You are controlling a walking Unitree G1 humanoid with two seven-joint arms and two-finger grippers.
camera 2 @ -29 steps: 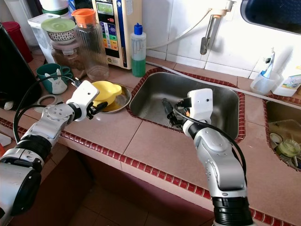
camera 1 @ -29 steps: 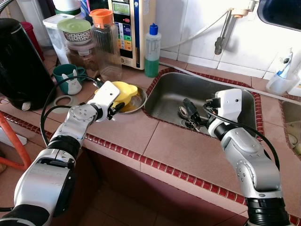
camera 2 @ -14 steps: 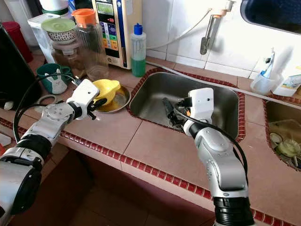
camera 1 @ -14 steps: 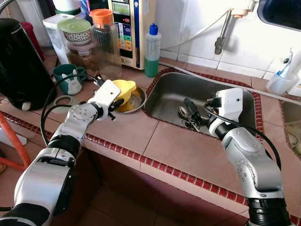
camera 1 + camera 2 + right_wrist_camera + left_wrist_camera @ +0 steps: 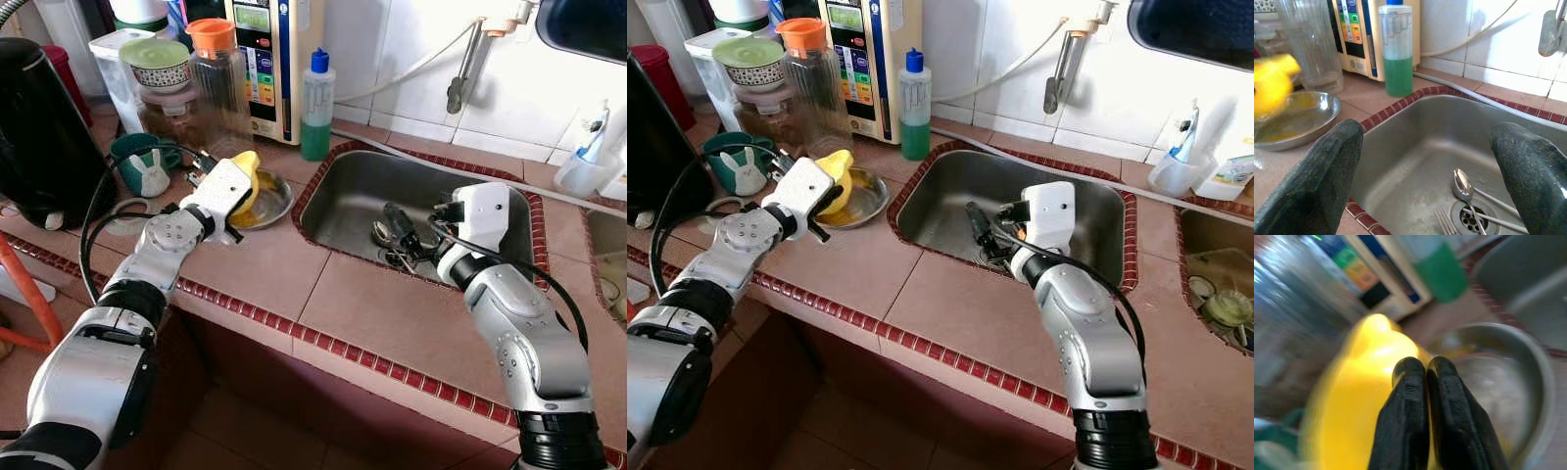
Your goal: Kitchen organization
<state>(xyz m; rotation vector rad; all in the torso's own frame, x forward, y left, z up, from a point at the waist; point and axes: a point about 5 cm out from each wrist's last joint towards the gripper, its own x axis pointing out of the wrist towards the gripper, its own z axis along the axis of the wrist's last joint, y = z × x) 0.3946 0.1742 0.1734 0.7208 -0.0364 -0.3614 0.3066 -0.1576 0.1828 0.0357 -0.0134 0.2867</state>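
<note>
A yellow plastic bowl (image 5: pixel 247 178) stands tilted up on its edge over a shallow steel dish (image 5: pixel 271 203) on the tiled counter, left of the sink. My left gripper (image 5: pixel 1422 368) is shut on the yellow bowl, its two fingers pressed together at the bowl's wall. Over the near part of the steel sink (image 5: pixel 362 191) my right gripper (image 5: pixel 1427 136) hangs open with nothing between its fingers. A spoon (image 5: pixel 1463 183) and a fork (image 5: pixel 1444 220) lie by the drain below it.
A green soap bottle (image 5: pixel 315 106) stands at the sink's back left corner. A glass pitcher with an orange lid (image 5: pixel 219 88), a green mug (image 5: pixel 145 163), a black kettle (image 5: pixel 44 127) and a water purifier (image 5: pixel 269 59) crowd the counter's left. A tap (image 5: pixel 460 73) hangs on the wall.
My left gripper has risen a little and turned, tipping the yellow bowl from lying in the dish to standing on edge. The right arm has not moved.
</note>
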